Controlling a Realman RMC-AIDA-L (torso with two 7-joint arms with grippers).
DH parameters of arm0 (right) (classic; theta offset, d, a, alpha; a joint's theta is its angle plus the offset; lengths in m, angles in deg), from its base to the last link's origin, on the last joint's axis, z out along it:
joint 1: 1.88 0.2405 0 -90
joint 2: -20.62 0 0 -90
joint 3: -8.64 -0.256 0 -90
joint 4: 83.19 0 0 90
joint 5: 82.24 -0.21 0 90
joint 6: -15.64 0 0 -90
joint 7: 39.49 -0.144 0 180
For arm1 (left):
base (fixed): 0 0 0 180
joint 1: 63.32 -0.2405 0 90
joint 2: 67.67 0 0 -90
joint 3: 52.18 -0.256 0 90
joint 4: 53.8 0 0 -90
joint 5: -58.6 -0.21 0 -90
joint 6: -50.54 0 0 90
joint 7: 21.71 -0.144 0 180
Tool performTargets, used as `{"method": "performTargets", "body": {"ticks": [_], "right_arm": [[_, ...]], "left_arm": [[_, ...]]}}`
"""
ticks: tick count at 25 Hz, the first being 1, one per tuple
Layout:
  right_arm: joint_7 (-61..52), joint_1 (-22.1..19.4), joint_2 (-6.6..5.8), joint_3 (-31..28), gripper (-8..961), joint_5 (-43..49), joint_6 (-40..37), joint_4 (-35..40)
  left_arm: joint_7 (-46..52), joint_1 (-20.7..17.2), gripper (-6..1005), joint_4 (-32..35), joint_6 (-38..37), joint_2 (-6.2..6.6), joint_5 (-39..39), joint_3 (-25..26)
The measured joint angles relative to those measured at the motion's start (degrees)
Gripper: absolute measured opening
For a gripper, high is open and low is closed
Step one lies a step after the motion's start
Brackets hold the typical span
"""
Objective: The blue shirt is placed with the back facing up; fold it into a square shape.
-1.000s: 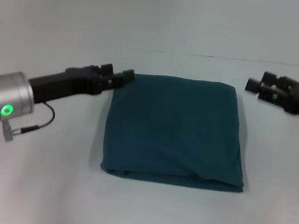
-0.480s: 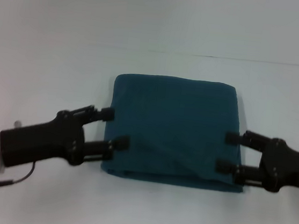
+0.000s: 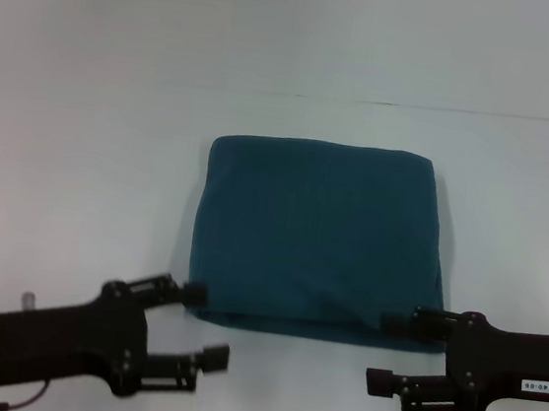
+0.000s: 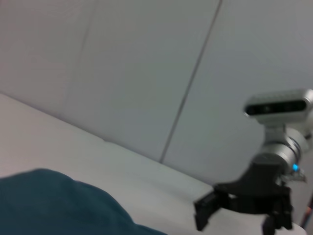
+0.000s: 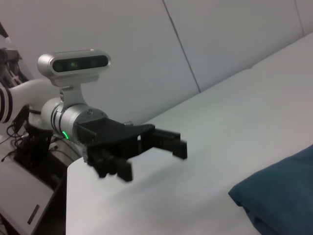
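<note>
Both grippers, left [image 3: 203, 325] and right [image 3: 389, 351], hang open and empty beside the shirt's [image 3: 319, 235] near corners. Shirt lies folded into a neat square on the bench [image 3: 81, 164]; folding looks finished.

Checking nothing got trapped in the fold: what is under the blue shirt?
Only the white table shows around the folded blue shirt, which lies flat on it. Anything beneath or between its layers is covered. Both grippers sit open beside its near corners.

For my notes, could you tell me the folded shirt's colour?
Plain dark teal-blue shirt, clearest in the head view.
</note>
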Motion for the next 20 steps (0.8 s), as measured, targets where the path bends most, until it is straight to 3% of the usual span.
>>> {"method": "performTargets", "body": {"ticks": [6,20], "right_arm": [[-0.01,0.55,0.03,0.03,924,0.32,0.73,0.0],[-0.21,0.67,0.17,0.95,925,1.35,2.57,-0.77]], "left_arm": [[2.9,1.67,877,-0.18,-1.08,0.23,-4.31,-0.33],[5.26,2.8,881,-0.58,-1.13,0.39,-4.67,-0.35]]}}
